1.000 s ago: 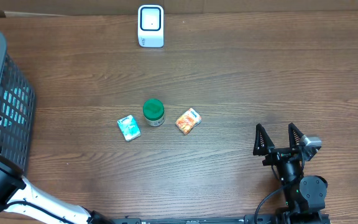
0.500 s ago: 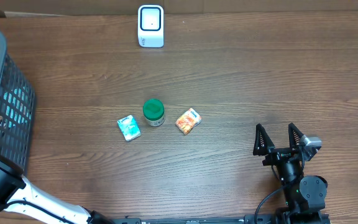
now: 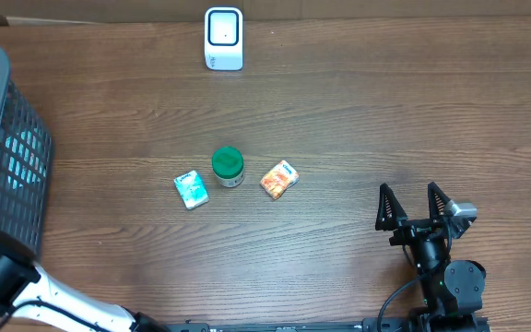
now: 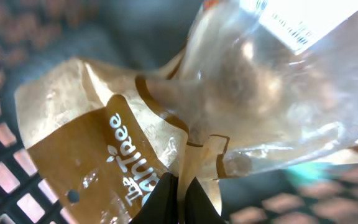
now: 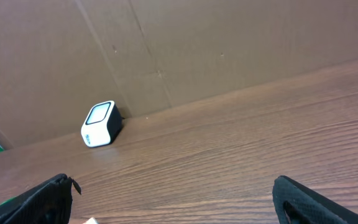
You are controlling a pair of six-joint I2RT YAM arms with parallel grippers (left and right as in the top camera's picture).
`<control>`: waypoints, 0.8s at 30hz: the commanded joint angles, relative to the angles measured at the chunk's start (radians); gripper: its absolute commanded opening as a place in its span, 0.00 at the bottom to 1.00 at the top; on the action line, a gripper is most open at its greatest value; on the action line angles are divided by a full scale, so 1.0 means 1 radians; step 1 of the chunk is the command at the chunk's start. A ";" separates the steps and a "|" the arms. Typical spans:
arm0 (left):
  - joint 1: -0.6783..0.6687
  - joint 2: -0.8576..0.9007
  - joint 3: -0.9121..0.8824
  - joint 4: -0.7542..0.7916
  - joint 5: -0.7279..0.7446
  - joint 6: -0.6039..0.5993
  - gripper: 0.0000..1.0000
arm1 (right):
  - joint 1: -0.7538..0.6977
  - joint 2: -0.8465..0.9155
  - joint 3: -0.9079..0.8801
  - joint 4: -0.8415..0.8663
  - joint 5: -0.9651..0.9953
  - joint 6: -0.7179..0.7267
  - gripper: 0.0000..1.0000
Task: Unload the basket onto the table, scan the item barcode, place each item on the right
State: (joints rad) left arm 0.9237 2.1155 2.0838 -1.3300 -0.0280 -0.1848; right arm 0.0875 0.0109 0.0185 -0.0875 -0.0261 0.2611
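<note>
Left gripper [image 4: 179,188]: jaws clenched, pinching lower fold of clear-and-brown snack bag [image 4: 166,118]. Bag inside mesh basket [image 3: 12,138] at table's left edge. Right gripper [image 3: 417,205]: jaws spread wide, empty. Mid-table: green-lidded jar [image 3: 228,166] between teal packet [image 3: 191,190] and orange packet [image 3: 279,180]. Scanner [image 3: 223,38] at far edge.
</note>
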 commanded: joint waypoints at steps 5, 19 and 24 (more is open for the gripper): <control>-0.004 -0.346 0.197 0.061 0.402 -0.105 0.04 | 0.006 -0.007 -0.011 0.006 -0.002 0.000 1.00; -0.315 -0.618 0.195 -0.117 0.304 -0.114 0.04 | 0.006 -0.007 -0.011 0.006 -0.002 0.000 1.00; -0.529 -0.612 0.110 -0.254 0.123 -0.161 0.05 | 0.006 -0.007 -0.011 0.006 -0.002 0.000 1.00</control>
State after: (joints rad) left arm 0.4870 1.5032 2.2524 -1.5616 0.2413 -0.2974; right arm 0.0875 0.0109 0.0185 -0.0875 -0.0265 0.2611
